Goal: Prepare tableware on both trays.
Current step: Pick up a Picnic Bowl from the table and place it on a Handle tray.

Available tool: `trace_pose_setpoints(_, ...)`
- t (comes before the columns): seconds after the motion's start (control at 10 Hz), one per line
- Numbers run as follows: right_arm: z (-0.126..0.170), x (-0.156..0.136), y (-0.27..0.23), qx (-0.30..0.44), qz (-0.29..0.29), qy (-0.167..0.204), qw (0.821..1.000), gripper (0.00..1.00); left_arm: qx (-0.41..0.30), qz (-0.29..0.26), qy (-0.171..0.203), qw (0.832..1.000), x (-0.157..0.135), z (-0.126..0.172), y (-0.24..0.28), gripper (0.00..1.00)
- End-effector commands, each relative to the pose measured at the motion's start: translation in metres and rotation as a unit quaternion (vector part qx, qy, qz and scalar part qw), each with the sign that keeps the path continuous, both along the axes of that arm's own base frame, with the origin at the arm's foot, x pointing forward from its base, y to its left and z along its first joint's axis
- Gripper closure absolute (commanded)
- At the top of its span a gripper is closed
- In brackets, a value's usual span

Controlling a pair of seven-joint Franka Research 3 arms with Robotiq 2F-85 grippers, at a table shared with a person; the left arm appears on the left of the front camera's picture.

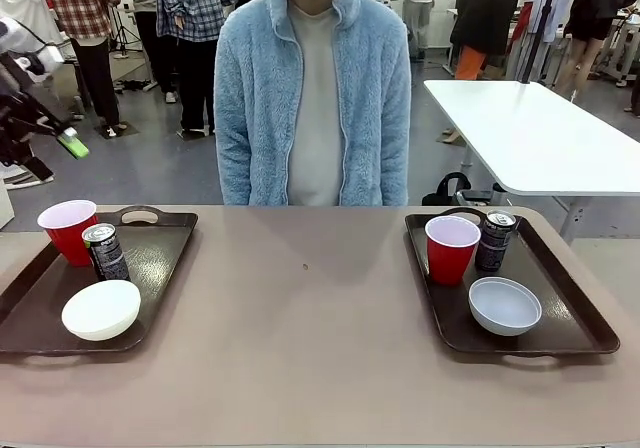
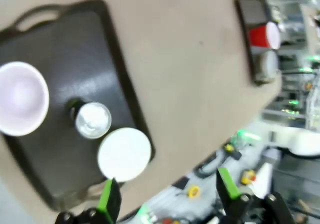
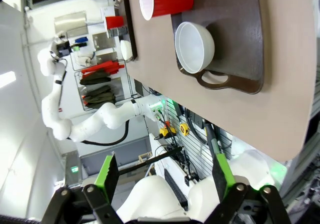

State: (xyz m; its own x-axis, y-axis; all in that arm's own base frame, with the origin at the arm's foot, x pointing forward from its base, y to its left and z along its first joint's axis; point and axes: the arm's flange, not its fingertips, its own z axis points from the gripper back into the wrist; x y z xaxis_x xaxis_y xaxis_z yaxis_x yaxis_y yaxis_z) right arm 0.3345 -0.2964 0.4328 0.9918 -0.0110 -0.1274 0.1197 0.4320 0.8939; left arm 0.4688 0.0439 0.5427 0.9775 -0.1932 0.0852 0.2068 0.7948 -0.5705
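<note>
At the 9 o'clock edge of the front view we see the left hand (image 1: 50, 133) raised well clear of the table (image 1: 310, 328), a green pad showing. In its wrist view its fingers stand released and apart, grasping nothing.

The left tray (image 1: 150, 258) lies at the table's 8 o'clock. It holds the left red cup (image 1: 68, 230) at its 11 o'clock, the left can (image 1: 105, 251) just beside that cup, and the left white bowl (image 1: 101, 309) at its 6 o'clock.

A person in a light blue fleece (image 1: 312, 98) stands at 12 o'clock behind the table.

The right tray (image 1: 570, 308) lies at 4 o'clock. It holds the right red cup (image 1: 452, 248) and the right can (image 1: 496, 240) side by side at its far end, and the right white bowl (image 1: 505, 305) nearer us.

In the right wrist view we see the right hand (image 3: 165, 171) released, its fingers wide apart and holding nothing, off the table's edge.
</note>
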Motion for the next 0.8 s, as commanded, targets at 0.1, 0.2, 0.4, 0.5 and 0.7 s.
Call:
trace_pose_setpoints(0.1, 0.002, -0.002, 0.003, 0.000, -0.004, 0.005, 1.000, 0.03, -0.105, 0.038, 0.010, 0.994, 0.001, -0.039, 0.061, 0.00)
trace_pose_setpoints(0.2, 0.002, -0.002, 0.003, 0.000, -0.004, 0.005, 1.000, 0.03, -0.136, 0.066, 0.006, 0.989, -0.006, -0.050, 0.088, 0.00)
trace_pose_setpoints(0.4, 0.002, -0.002, 0.003, 0.000, -0.004, 0.005, 1.000, 0.03, -0.168, 0.100, 0.005, 0.981, -0.022, -0.059, 0.123, 0.00)
trace_pose_setpoints(0.5, 0.002, -0.002, 0.003, 0.000, -0.004, 0.005, 1.000, 0.03, -0.178, 0.116, -0.004, 0.977, -0.029, -0.058, 0.138, 0.00)
trace_pose_setpoints(0.7, 0.002, -0.002, 0.003, 0.000, -0.004, 0.005, 1.000, 0.03, -0.193, 0.122, -0.006, 0.974, -0.038, -0.055, 0.164, 0.00)
